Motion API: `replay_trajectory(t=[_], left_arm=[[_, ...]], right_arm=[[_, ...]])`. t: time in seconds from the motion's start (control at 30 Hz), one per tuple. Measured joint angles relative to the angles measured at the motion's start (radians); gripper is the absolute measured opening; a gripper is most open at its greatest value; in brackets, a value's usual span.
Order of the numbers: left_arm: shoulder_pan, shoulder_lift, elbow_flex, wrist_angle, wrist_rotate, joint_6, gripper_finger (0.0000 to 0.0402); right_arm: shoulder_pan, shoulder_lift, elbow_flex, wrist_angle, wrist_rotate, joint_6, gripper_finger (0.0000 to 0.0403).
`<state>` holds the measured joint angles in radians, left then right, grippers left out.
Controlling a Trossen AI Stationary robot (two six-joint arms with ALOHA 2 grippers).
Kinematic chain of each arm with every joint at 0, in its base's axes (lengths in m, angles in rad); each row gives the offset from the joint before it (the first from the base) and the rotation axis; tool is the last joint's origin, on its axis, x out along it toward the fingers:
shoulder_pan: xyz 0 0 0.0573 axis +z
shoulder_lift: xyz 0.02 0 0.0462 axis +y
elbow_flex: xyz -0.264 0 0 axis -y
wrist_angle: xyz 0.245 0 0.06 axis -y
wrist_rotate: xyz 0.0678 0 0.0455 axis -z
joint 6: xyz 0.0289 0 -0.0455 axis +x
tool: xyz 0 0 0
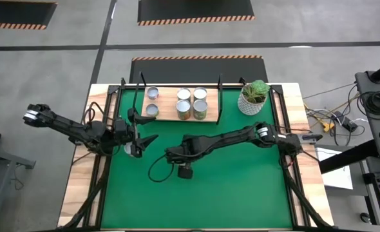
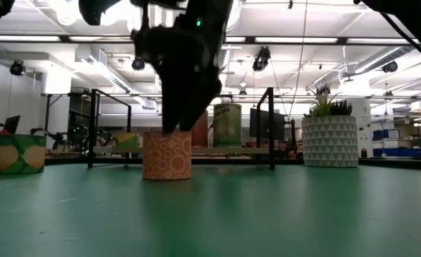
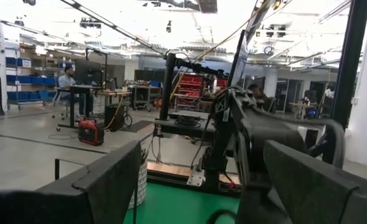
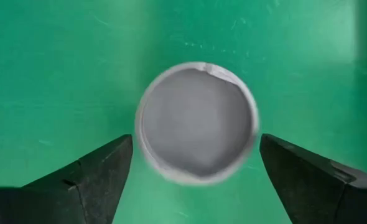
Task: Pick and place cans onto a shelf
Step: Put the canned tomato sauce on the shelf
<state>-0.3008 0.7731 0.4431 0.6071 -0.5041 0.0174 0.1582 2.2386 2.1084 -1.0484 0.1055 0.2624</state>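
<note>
We look straight down on desk (image 1: 77, 187) with green mat (image 1: 196, 193). Shelf (image 1: 167, 106) sits at mat's far edge; we count six cans (image 1: 192, 103) on it. Potted plant (image 1: 253, 96) stands just beside shelf. Left gripper (image 1: 148, 140) hovers over mat near shelf, fingers spread. Right gripper (image 1: 172, 154) sits mid-mat; we cannot see its fingers from above.

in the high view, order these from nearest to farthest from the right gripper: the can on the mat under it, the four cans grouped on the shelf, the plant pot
1. The can on the mat, directly below the right gripper, between its open fingers.
2. The four grouped cans, on the shelf behind the gripper.
3. The plant pot, at the table's back right, farthest.
</note>
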Motion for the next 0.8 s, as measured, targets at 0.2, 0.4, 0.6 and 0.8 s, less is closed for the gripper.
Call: replay_trajectory(t=[0.2, 0.4, 0.6, 0.8], left_arm=[[0.000, 0.000, 0.000, -0.020, 0.000, -0.012, 0.0320], [-0.004, 0.025, 0.000, -0.032, 0.000, -0.035, 0.0320], [-0.022, 0.129, 0.084, -0.164, 0.001, -0.106, 0.0320], [-0.075, 0.331, 0.279, -0.627, 0.002, -0.314, 0.0320]], right_arm=[[0.022, -0.071, 0.014, -0.112, 0.102, -0.048, 0.0348], [0.060, -0.220, -0.131, -0.099, 0.157, -0.056, 0.0337], [0.083, -0.454, -0.463, 0.180, 0.158, -0.108, 0.0330], [0.079, -0.685, -0.794, 0.552, 0.158, -0.236, 0.0329]])
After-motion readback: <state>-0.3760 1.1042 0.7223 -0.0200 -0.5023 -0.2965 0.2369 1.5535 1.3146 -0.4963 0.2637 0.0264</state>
